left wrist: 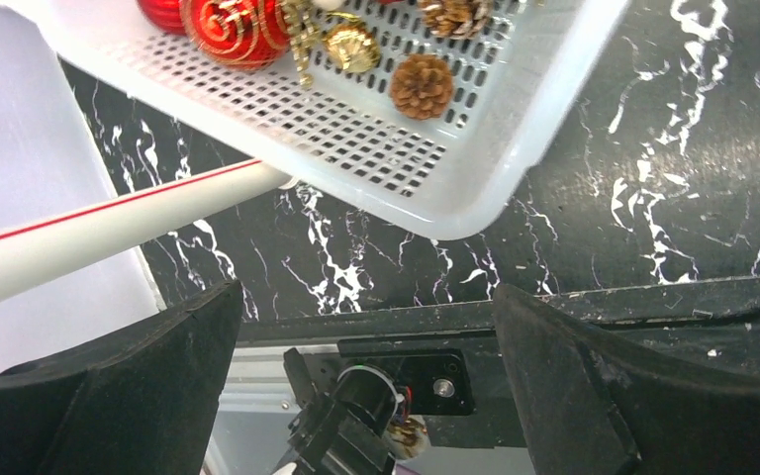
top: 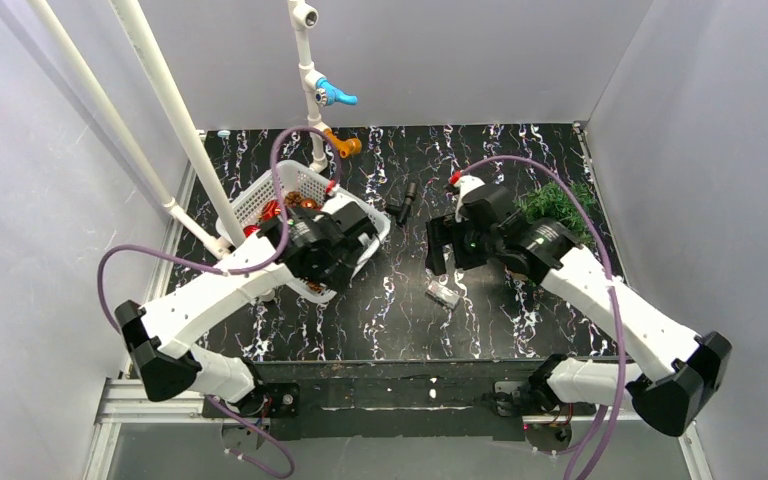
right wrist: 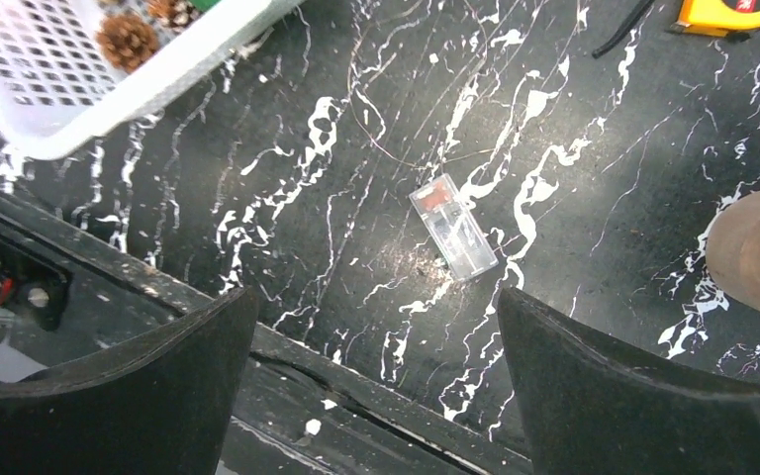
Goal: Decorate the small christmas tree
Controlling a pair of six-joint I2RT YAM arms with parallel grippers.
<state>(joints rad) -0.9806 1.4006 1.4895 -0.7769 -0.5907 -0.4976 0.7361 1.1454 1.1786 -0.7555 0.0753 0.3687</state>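
You're hovering the left gripper [left wrist: 366, 302] over the near end of the white basket [left wrist: 515, 129], jaws spread wide, gripping nothing. Inside the basket, red balls [left wrist: 223, 25], a gold ornament [left wrist: 351, 45] and a pine cone [left wrist: 422, 86] are sitting loose. You're holding the right gripper [right wrist: 376, 297] to the right of the basket, above the black marbled table [top: 380, 320], also fully released and empty. A small clear plastic box [right wrist: 453, 226] is lying flat under it, apart from the basket. The small christmas tree [top: 560, 205] is standing well to the right of the basket, beyond the right arm. Its brown base [right wrist: 757, 252] is showing at the right wrist view's edge.
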